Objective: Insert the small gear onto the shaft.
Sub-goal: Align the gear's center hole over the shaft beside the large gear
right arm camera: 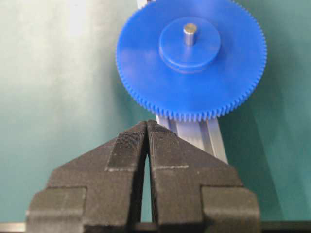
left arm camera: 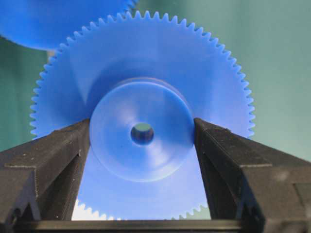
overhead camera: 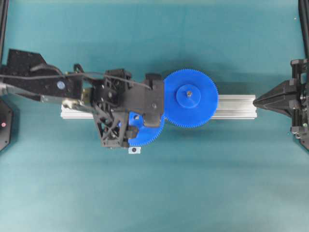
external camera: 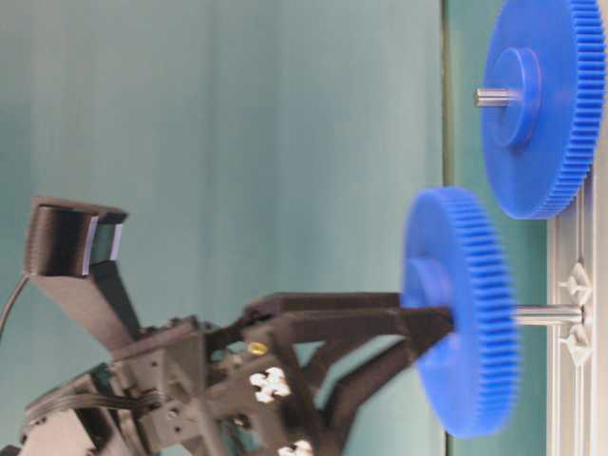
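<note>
The left gripper (left arm camera: pixel 142 133) clamps the small gear (left arm camera: pixel 142 131) by its hub, not yet threaded onto the shaft (external camera: pixel 546 314) (judging from the left wrist view); next, thread it on and press it down to the rail (overhead camera: pixel 236 106), meshing the larger gear (overhead camera: pixel 189 98), then release. The right gripper (right arm camera: pixel 146 127) waits closed, empty.

The left hand (overhead camera: pixel 145 113) covers much of the small gear (overhead camera: pixel 145 134), beside the larger gear (overhead camera: pixel 189 98) on the rail (overhead camera: pixel 236 106).

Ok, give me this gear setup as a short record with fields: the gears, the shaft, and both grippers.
small gear: held by its hub, off the shaft, not yet down at the rail
shaft: bare stretch showing between gear and rail
larger gear: seated on its own pin
rail: aluminium, carries both pins
left gripper: shut on the small gear's hub
right gripper: shut, holding nothing, back from the larger gear
</note>
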You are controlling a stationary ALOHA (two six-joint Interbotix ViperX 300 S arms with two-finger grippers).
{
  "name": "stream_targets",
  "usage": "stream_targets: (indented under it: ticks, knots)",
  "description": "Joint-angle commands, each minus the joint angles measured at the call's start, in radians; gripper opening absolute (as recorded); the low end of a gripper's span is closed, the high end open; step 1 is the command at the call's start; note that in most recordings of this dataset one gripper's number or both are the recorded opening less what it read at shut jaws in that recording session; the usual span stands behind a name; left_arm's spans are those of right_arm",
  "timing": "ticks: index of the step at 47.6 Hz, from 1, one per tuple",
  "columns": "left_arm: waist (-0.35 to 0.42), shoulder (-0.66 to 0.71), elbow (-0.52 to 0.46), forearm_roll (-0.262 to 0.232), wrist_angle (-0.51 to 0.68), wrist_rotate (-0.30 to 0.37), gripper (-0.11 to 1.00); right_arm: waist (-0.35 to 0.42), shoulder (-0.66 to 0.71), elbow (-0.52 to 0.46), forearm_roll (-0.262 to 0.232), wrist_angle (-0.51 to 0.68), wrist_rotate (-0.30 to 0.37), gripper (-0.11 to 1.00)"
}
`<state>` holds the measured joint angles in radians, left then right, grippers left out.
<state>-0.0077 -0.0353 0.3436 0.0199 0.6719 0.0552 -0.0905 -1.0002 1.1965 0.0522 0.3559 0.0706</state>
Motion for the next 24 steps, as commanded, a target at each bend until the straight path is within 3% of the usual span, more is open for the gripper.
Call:
stream_targets:
  ticks: [1, 24]
  knots:
    - [0.021, -0.029, -0.020, 0.002, -0.003, 0.021, 0.72, -0.002, -0.002, -0.014, 0.000, -0.005, 0.006, 0.07]
    - [0.075, 0.026, 0.006, 0.002, -0.009, 0.055, 0.72, -0.002, -0.040, -0.011, 0.000, 0.003, 0.006, 0.07]
